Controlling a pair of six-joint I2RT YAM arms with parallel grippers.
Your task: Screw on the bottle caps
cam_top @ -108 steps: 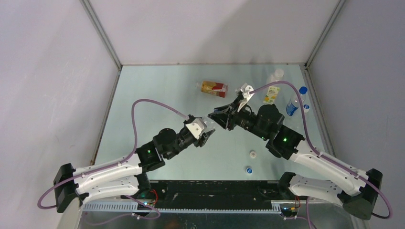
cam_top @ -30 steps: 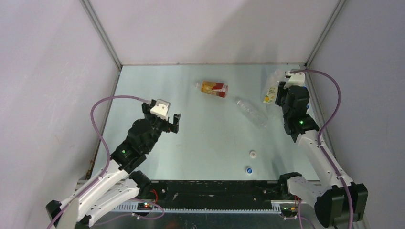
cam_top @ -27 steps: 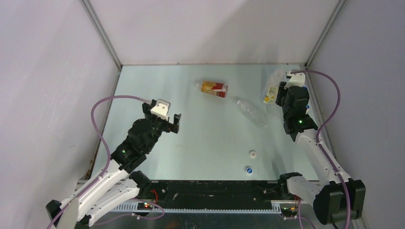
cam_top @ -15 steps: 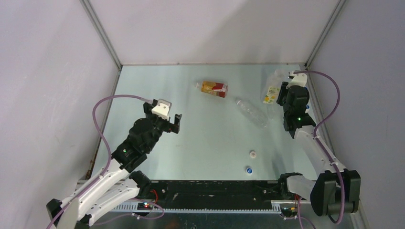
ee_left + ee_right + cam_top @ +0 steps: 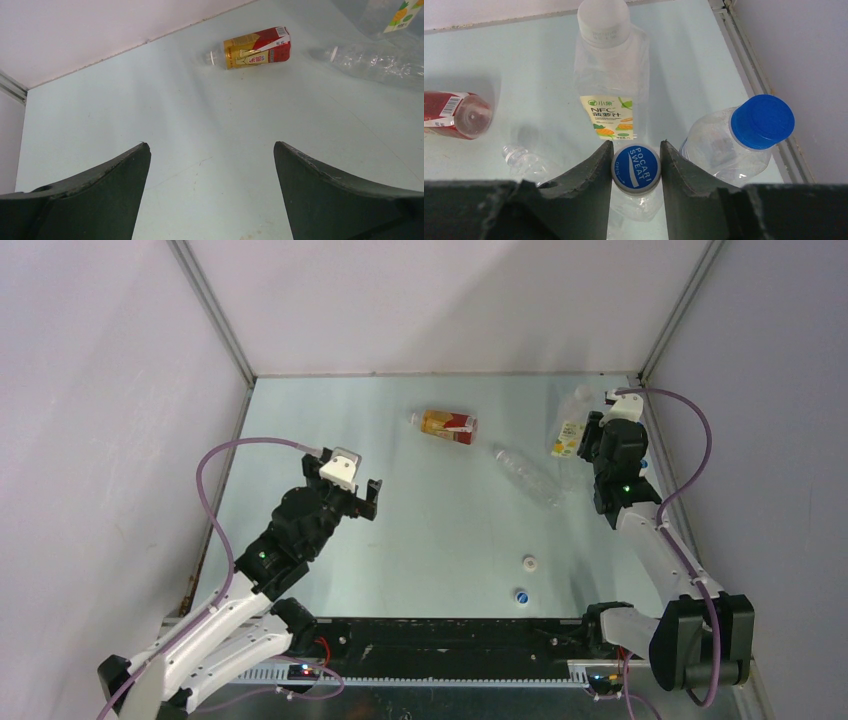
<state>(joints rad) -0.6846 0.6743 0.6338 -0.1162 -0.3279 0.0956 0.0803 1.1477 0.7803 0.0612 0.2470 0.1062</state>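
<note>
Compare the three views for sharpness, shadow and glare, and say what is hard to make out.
Right wrist: the printed blue cap reads sharply, while the right gripper looks dark and featureless. Left wrist: the red-labelled bottle is crisp, the clear bottle has little contrast. Top external: even, soft light; the white cap is a speck.

Pocari Sweat cap (image 5: 636, 168): blue, white lettering. Juice bottle label (image 5: 612, 116): yellow, green print. Amber bottle (image 5: 256, 47): red-gold label. Loose: white cap (image 5: 529, 562), blue cap (image 5: 521, 595).
</note>
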